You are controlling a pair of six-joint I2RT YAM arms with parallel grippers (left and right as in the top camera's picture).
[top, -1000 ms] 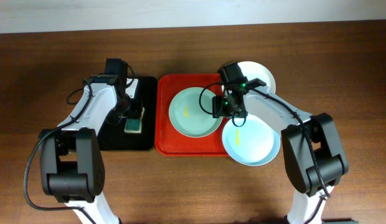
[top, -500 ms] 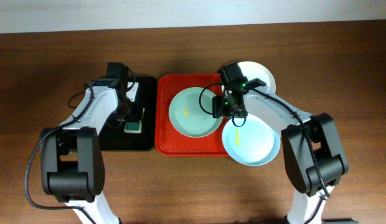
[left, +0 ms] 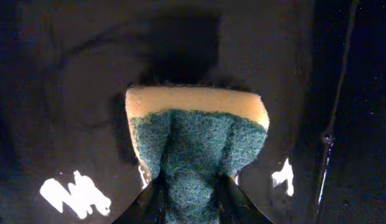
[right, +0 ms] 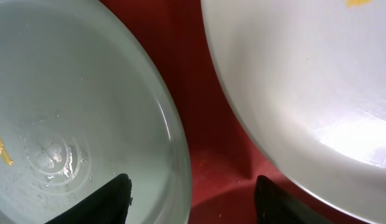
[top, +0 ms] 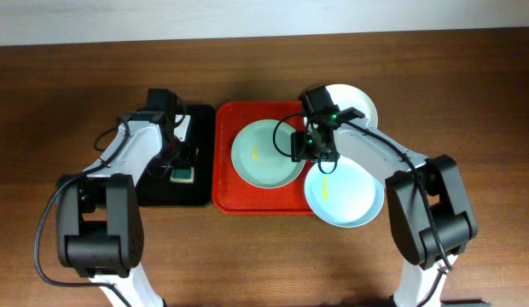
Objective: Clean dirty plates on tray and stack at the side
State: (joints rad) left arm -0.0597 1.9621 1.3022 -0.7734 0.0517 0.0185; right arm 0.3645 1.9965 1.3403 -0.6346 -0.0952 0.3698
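Observation:
The mint green plate (top: 266,153) lies on the red tray (top: 226,183) with a yellow smear in it. The light blue plate (top: 344,196) overlaps the tray's front right corner, and the white plate (top: 360,104) sits at its back right. My right gripper (top: 314,150) is open over the mint plate's right rim; one finger (right: 109,200) is above the mint plate (right: 68,112), the other (right: 286,200) above the tray (right: 211,124). I cannot tell which pale, smeared plate (right: 305,81) lies beside it. My left gripper (left: 190,208) pinches the yellow-and-green sponge (left: 199,134).
The sponge (top: 183,176) rests on a narrow black tray (top: 200,189) left of the red one. The brown wooden table (top: 68,102) extends to both sides and toward the front. The right arm (top: 375,149) crosses above the white plate.
My left gripper has closed onto the sponge, which now bulges between the jaws. The right arm and the plates have not moved.

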